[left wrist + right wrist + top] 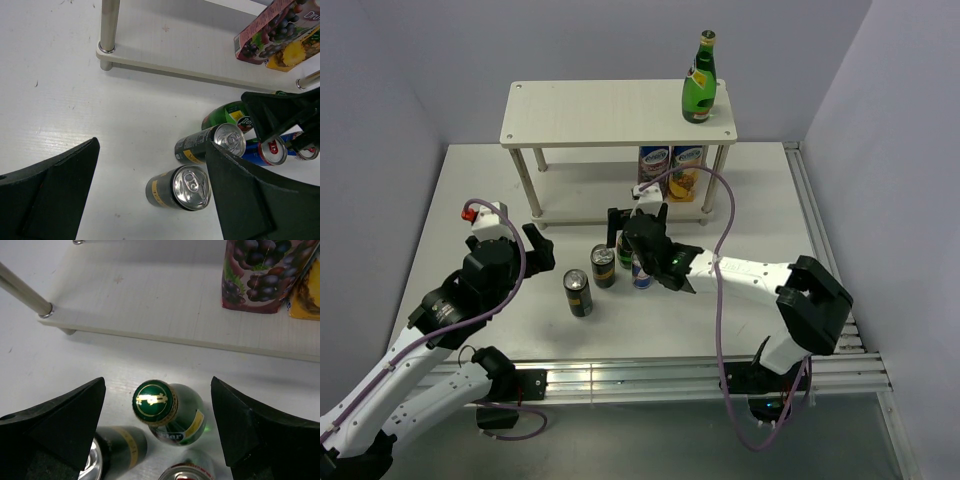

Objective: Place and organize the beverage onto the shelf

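Straddling a green bottle on the table

Right gripper jaws spread, flanking the upright bottle before the shelf, apart from it. Glass: likely heavy, rigid, slick, breakable; grasp the body, under the neck. Left gripper spread, empty, near dark cans.

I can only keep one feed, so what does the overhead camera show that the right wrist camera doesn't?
Only overhead: a bottle on top of the shelf, the open left gripper and a lone can near it. Only right wrist: the cap of the table bottle, between open fingers. Both: cartons on the lower board, and a dark can by the table bottle.
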`<state>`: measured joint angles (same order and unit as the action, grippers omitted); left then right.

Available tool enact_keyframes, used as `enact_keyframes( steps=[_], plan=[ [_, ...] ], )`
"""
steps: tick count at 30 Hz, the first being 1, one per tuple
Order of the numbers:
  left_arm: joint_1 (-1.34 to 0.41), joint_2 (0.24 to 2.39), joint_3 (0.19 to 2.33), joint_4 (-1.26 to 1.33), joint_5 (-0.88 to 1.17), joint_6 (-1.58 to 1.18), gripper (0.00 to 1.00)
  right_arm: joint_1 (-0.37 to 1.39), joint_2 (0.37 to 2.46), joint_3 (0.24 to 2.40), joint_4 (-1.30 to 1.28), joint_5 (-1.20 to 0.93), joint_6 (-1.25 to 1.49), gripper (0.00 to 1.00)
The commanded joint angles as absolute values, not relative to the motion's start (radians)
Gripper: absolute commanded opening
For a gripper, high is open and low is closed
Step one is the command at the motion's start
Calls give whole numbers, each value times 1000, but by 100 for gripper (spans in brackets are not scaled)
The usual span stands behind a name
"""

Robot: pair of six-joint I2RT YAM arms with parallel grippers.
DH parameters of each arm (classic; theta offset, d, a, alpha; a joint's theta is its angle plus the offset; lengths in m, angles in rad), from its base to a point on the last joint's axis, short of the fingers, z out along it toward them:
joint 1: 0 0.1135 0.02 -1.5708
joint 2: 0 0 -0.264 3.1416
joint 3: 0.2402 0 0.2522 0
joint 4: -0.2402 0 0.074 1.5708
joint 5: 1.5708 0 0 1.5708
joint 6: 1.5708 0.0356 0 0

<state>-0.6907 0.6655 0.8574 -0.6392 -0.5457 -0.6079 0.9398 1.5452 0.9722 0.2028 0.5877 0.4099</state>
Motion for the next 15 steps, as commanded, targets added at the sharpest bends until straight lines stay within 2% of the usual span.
enact_keyframes(
  steps=[1, 4, 5, 8, 13, 15],
  plan=[
    [-689, 667, 859, -603, -531, -586, 94, 923, 1575, 960, 290, 634, 405, 92],
    [-689, 666, 859, -601, -529, -584, 94, 922, 1592, 946, 319, 640, 410, 88],
    [-687, 666, 859, -600, -528, -584, 94, 920, 1601, 940, 327, 643, 414, 84],
    [-689, 666, 858, -600, -525, -584, 94, 920, 1620, 925, 350, 653, 420, 64],
    [-687, 664, 856, -598, -518, -583, 94, 920, 1647, 913, 374, 676, 420, 42],
    [-689, 663, 856, -598, -517, -583, 94, 919, 1657, 910, 380, 676, 422, 28]
  ],
)
